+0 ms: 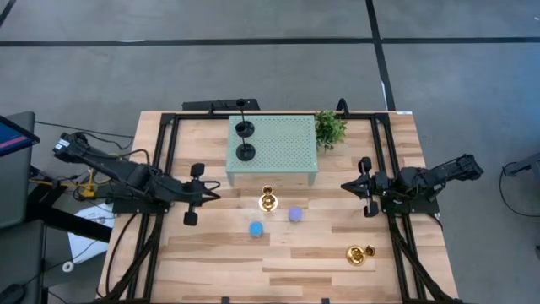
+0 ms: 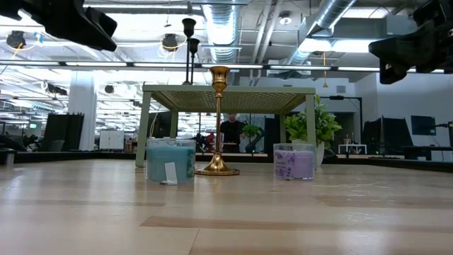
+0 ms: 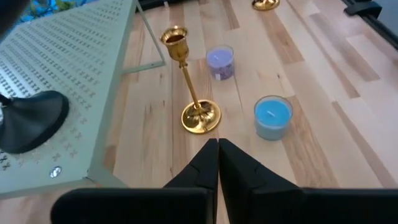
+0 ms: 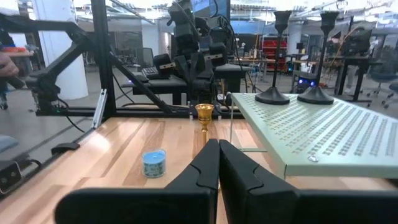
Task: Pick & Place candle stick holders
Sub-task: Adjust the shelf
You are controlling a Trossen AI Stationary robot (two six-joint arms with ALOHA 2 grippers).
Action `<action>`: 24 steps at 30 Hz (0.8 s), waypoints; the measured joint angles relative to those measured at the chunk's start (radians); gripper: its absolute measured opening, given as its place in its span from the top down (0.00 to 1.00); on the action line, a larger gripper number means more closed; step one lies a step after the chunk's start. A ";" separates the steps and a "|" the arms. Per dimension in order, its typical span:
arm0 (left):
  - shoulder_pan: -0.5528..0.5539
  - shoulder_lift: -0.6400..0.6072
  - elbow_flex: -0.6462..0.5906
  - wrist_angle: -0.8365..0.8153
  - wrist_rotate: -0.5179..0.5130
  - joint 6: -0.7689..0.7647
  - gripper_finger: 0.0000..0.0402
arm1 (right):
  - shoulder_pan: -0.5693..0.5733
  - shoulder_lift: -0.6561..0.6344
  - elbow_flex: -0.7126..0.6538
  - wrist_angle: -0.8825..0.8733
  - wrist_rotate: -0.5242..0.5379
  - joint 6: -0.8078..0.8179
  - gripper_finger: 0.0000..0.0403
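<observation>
- Two matte black candle holders (image 1: 245, 139) stand on the perforated pale-green metal stand (image 1: 283, 143), upper centre.
- One shiny gold candle holder (image 1: 268, 201) stands upright on the wood-plank tabletop (image 1: 211, 253); another gold holder (image 1: 360, 254) stands lower right.
- Left tool (image 1: 211, 196) and right tool (image 1: 348, 186): fingers pressed together, empty.

A small raised shelf (image 1: 274, 150) stands on the table (image 1: 211, 262), toward 12 o'clock from the middle. Two candle stick holders (image 1: 245, 140) stand on the shelf near its 9 o'clock edge, one behind the other. A potted plant (image 1: 330, 128) sits just beside the shelf's corner at 2 o'clock. A third holder (image 1: 268, 201) stands on the table just in front of the shelf, at 6 o'clock from it. Two candle jars sit near it: one (image 1: 295, 214) at 4 o'clock, the other (image 1: 256, 228) at 7 o'clock. A fourth holder (image 1: 360, 254) stands upright, well apart at 4 o'clock.
</observation>
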 joint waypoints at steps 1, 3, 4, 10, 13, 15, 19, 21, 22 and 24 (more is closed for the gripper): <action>0.000 0.006 0.000 0.001 0.000 0.000 0.97 | 0.000 0.000 0.000 0.000 0.000 -0.018 1.00; 0.000 0.017 0.000 0.006 0.000 -0.002 0.97 | 0.000 0.000 0.000 0.001 0.000 -0.047 1.00; 0.000 0.022 0.000 0.009 0.000 -0.002 0.97 | 0.000 0.000 0.000 0.001 0.000 -0.051 1.00; 0.000 0.036 0.000 0.111 -0.011 0.001 0.97 | 0.001 0.000 0.000 0.001 0.000 0.142 1.00; 0.000 0.036 0.000 0.172 -0.075 0.062 0.97 | 0.006 0.000 0.000 0.000 0.000 0.228 1.00; 0.001 0.033 0.000 0.207 -0.121 0.133 0.97 | 0.011 0.000 0.000 0.000 0.000 0.230 1.00; 0.001 0.033 0.000 0.257 -0.156 0.158 0.97 | 0.015 0.000 0.000 0.000 0.000 0.155 1.00; 0.001 0.034 0.000 0.267 -0.156 0.158 0.97 | 0.015 0.000 0.000 0.000 0.000 0.131 1.00; 0.001 0.034 0.000 0.268 -0.156 0.156 0.97 | 0.015 0.000 0.000 0.000 0.000 0.130 1.00; 0.001 0.036 0.000 0.268 -0.154 0.132 0.97 | 0.015 0.000 0.000 0.000 0.000 0.127 1.00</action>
